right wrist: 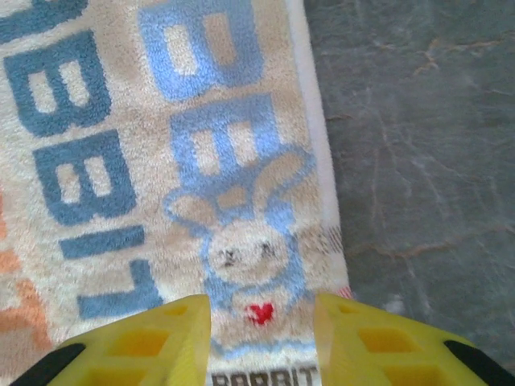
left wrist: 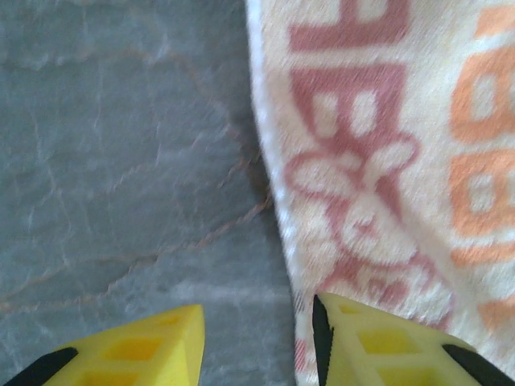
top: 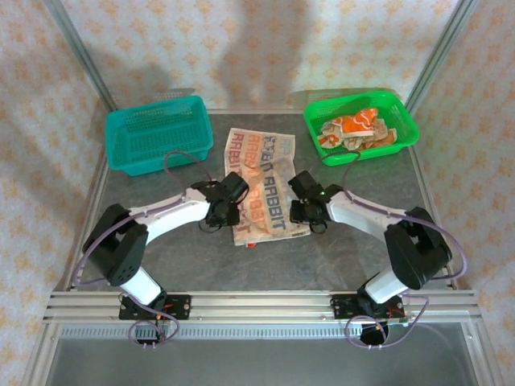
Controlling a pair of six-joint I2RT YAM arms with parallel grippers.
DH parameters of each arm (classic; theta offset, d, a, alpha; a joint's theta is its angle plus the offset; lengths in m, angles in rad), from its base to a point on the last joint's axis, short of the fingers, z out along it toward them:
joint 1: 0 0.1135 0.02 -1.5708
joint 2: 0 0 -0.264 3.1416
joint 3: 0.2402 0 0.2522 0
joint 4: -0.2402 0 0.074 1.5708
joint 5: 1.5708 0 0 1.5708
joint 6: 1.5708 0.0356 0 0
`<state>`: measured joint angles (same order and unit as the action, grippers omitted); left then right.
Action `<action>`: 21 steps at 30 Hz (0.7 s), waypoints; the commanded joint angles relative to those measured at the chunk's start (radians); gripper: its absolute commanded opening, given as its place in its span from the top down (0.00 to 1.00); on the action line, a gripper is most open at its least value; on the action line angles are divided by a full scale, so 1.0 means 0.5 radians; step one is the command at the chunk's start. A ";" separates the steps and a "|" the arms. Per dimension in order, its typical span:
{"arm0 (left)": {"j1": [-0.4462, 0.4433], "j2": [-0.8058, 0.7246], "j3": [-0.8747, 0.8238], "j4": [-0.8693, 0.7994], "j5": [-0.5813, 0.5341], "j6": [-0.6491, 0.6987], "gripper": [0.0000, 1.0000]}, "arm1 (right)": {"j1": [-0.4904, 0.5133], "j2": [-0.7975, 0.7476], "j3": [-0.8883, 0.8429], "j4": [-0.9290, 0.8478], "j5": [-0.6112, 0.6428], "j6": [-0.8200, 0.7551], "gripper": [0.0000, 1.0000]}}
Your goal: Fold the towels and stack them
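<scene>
**Inspector A:** Where do we find the work piece?

**Inspector B:** We record the lettered towel (top: 261,181) spread flat at mid-table. Its long axis runs from the near edge towards the back wall, slightly skewed. The other towels (top: 358,133) lie crumpled in the green basket (top: 405,125) at far right. The teal basket (top: 153,117) stands at far left.

**Inspector A:** And the hands relative to it?

**Inspector B:** The left gripper (left wrist: 257,322) straddles the towel's left long edge, one finger over cloth and one over the bare table (left wrist: 121,161). The right gripper (right wrist: 261,310) hangs over the right long edge, with the hem passing under its outer finger. Both flank the nearer half, about level, so we judge neither arm the nearer. In our judgement the coming fold turns on this: each edge lies directly beneath a hand, and the cloth extends away from the bases.

**Inspector A:** Jaw state?

**Inspector B:** Both stand partly parted, with nothing clamped between them.

**Inspector A:** Limits of inspection?

**Inspector B:** We cannot tell whether the fingertips touch the cloth. From above, the wrists cover parts of both long edges. The number of towels in the green basket is unreadable.
</scene>
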<state>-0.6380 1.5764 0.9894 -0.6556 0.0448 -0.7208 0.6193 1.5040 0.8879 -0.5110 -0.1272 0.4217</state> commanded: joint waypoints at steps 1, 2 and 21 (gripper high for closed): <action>-0.038 -0.103 -0.195 0.126 0.129 -0.191 0.59 | 0.013 -0.132 -0.143 -0.038 0.123 0.060 0.62; -0.059 -0.121 -0.246 0.180 0.152 -0.222 0.59 | 0.013 -0.156 -0.165 -0.036 0.131 0.068 0.62; -0.294 0.080 -0.265 0.331 0.125 -0.393 0.62 | 0.021 -0.037 -0.216 0.000 0.012 -0.029 0.65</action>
<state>-0.7662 1.5818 0.8375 -0.5117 0.1146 -0.8928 0.6212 1.4693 0.7879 -0.5140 -0.1303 0.4244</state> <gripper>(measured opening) 0.380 0.344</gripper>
